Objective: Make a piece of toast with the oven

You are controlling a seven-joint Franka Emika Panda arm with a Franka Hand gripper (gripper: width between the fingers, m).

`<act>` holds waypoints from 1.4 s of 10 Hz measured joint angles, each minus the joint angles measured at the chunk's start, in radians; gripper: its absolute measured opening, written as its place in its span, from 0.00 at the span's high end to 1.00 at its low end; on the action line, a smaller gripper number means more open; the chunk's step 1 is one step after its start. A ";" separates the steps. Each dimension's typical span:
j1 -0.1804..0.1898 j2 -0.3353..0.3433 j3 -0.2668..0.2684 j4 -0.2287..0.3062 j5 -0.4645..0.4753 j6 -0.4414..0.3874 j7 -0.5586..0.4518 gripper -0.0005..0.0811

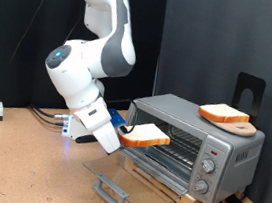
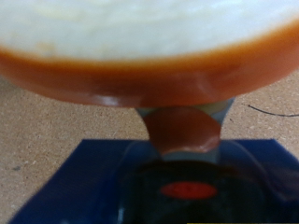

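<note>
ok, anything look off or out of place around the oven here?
Nothing spilled or damaged. The oven has its glass door folded down flat. The gripper holds a slice of bread level at the opening. One oddity: a second slice sits on a wooden board on the oven's roof.

No text, label, brand, number or sign could be read in either view, and any markings beside the knobs of the oven (image 1: 195, 152) were too small and blurred to make out.
</note>
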State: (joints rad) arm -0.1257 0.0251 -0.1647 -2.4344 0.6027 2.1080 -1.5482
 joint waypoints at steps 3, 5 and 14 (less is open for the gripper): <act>0.024 -0.005 0.038 -0.017 -0.044 0.070 0.001 0.51; 0.046 -0.019 0.072 -0.019 -0.040 0.112 -0.005 0.51; 0.061 -0.080 0.147 -0.062 -0.366 0.222 0.265 0.51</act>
State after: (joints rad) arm -0.0643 -0.0554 -0.0175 -2.4966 0.2365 2.3305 -1.2832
